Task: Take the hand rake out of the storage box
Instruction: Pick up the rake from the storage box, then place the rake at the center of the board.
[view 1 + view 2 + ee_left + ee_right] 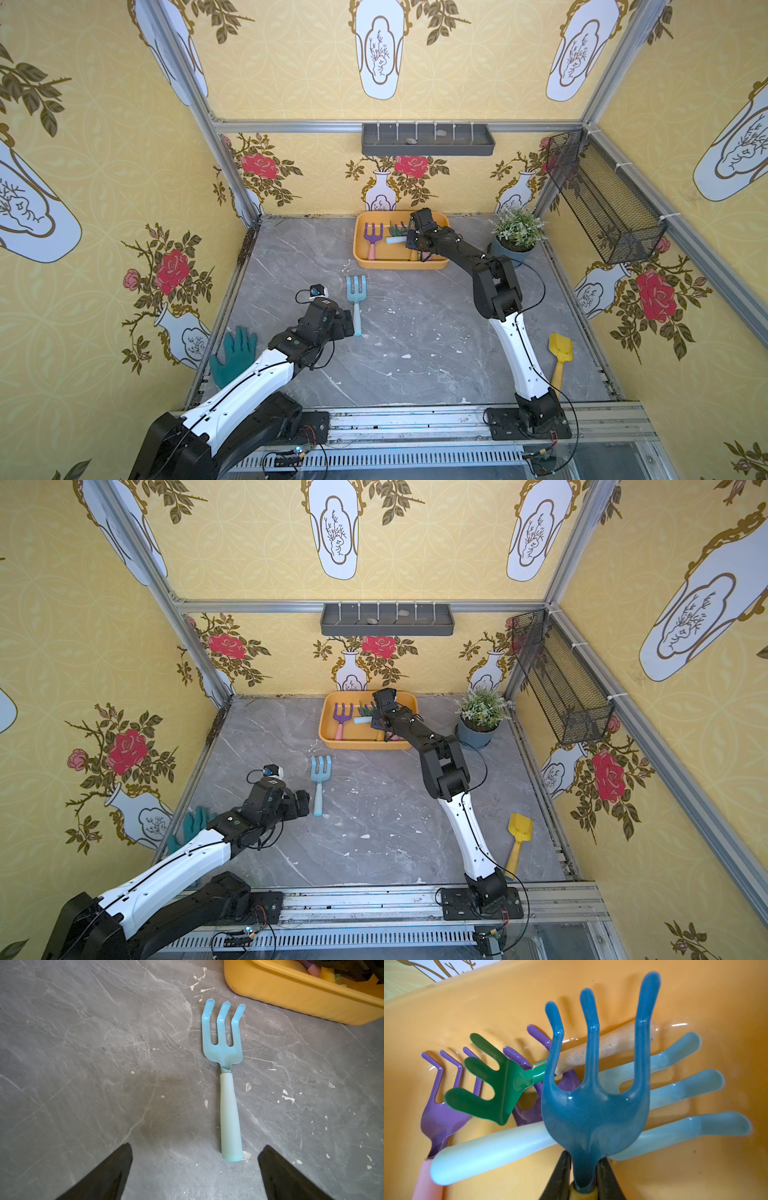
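My right tool (583, 1178) is clamped on the thin neck of a dark blue plastic hand rake (591, 1118). That rake is inside the shallow orange-yellow plastic storage box (399, 264). It is over a light blue rake with a pale handle (512, 1153), near a small green rake (492, 1088) and a purple rake with a pink handle (372, 237). In both top views the box sits at the upper middle of the frame, at the back of the grey marble tabletop (415, 340).

My left tool (196, 1146) is wide apart and holds nothing. It is just beside the handle end of another light blue plastic rake (356, 301), which lies flat on the tabletop in front of the box.

The tabletop has pale veins and small white chips. A dark green rubber glove (232, 353) lies at its left edge. A yellow plastic shovel (560, 353) lies at the lower right. A leafy plant in a grey-blue pot (515, 235) stands at the upper right, near the box. Yellow wallpaper with red roses and white vases (291, 83) covers the walls. A long grey trough (428, 147) hangs on the back wall and a black wire-mesh basket (602, 208) on the right wall.
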